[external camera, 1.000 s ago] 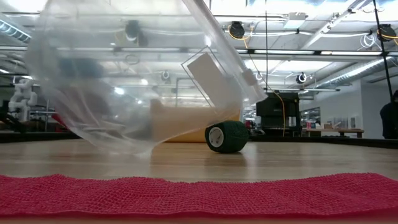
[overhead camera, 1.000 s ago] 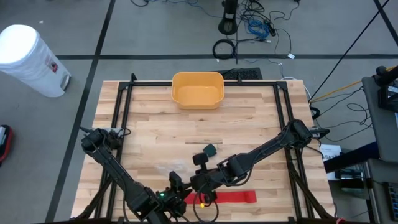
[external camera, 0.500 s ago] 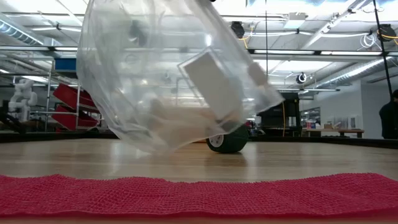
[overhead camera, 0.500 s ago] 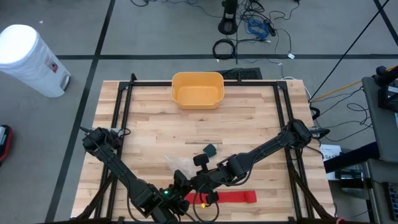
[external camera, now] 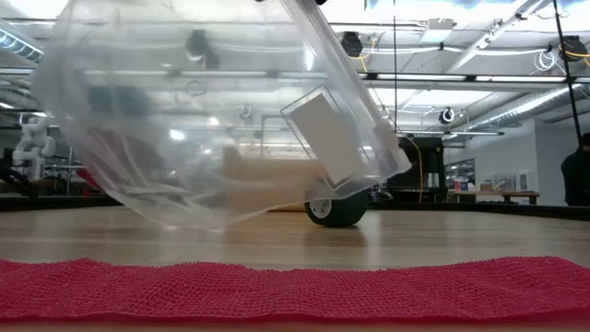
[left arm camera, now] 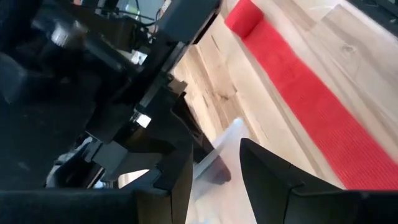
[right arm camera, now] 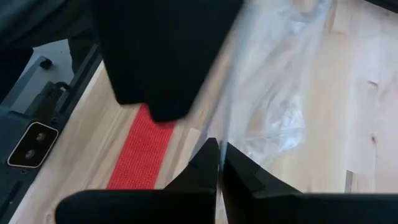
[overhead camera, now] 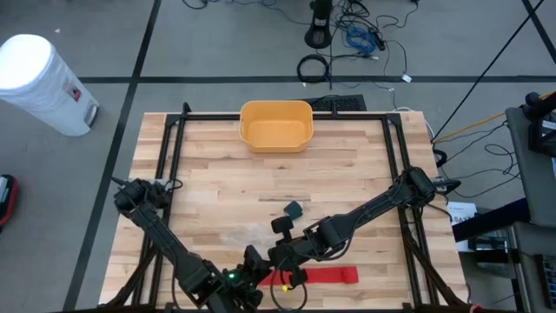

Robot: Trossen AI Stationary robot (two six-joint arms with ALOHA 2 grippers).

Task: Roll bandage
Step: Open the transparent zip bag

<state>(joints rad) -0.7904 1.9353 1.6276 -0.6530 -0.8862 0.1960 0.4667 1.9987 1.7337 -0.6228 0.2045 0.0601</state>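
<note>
A clear plastic bag [external camera: 212, 120] with a white label [external camera: 323, 138] hangs low over the table near its front edge, and only my right gripper holds it. My left gripper [left arm camera: 217, 180] and my right gripper [right arm camera: 219, 158] meet over the bag [overhead camera: 248, 235]. A red bandage strip [overhead camera: 326, 276] lies flat and unrolled along the front edge, right by the low camera [external camera: 295, 290]. A green bandage roll [overhead camera: 294, 209] rests on its side farther back [external camera: 339, 208]. My left gripper has a fold of the bag's clear plastic [left arm camera: 221, 152] between its two fingers, which stand a little apart. The bag hangs below it, clear of the table. How many layers it has, I cannot tell. My right gripper pinches a thin edge of the bag [right arm camera: 227, 127] between its shut fingertips, slanting down from the table's right. The plastic runs away from the fingers, creased and slack.
A yellow bin [overhead camera: 276, 126] stands at the far middle of the table. A black frame [overhead camera: 174, 148] runs along the table's sides. Bare wood lies between the bin and the green roll.
My left gripper has rolled about its wrist while staying in place. The bag swung up and toward the right half a second ago, then sank and spread back; its white label has turned. The red strip and the green roll have not moved.
</note>
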